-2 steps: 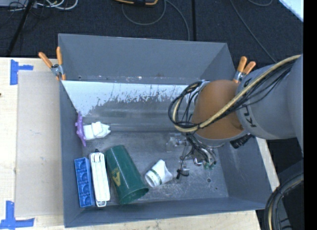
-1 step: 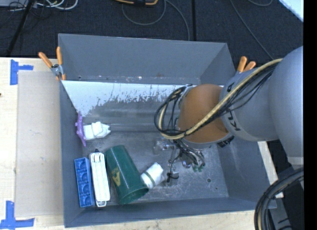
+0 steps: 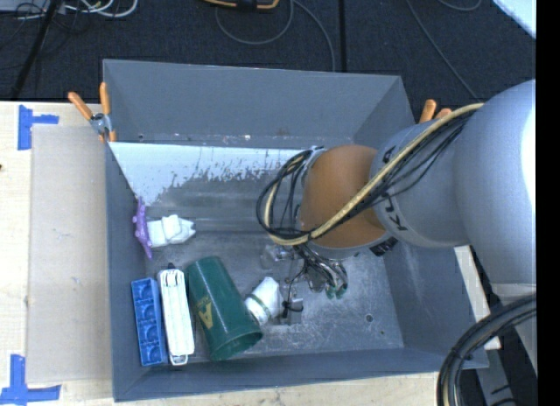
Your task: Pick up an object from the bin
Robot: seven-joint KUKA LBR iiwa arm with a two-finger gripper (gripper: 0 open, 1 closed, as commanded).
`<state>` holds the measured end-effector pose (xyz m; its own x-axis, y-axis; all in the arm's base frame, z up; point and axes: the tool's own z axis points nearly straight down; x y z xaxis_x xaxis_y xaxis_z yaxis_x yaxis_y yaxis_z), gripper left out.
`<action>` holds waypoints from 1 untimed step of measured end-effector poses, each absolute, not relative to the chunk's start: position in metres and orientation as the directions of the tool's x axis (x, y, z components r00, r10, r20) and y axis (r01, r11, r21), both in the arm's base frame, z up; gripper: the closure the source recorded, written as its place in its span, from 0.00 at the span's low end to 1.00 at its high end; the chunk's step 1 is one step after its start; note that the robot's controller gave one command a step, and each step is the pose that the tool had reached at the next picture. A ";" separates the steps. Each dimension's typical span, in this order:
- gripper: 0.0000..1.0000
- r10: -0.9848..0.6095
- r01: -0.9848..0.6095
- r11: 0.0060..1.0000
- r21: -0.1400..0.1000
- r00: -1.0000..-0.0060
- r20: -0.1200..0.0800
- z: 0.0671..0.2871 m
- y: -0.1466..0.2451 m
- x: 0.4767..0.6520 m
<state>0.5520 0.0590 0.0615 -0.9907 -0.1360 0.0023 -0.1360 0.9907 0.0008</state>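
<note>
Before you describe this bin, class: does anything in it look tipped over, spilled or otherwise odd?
The dark green cup lies on its side near the front wall of the bin, not upright, beside a small white object by the gripper. Nothing looks spilled or broken.

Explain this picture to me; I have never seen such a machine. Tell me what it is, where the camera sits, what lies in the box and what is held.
This is one grey robot arm with an orange cover at its wrist; it reaches in from the right. The camera looks down from above into a grey metal bin. The arm's end effector is low over the floor, right beside a small white cylindrical piece; whether it grips that piece cannot be told. Left of it a dark green plastic cup lies on its side, then a long white flat plastic piece and a blue studded plastic block. Farther up lies a small white lump with a purple part.
</note>
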 end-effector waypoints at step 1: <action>1.00 0.012 0.012 1.000 0.000 -1.000 0.008 0.069 0.080 0.522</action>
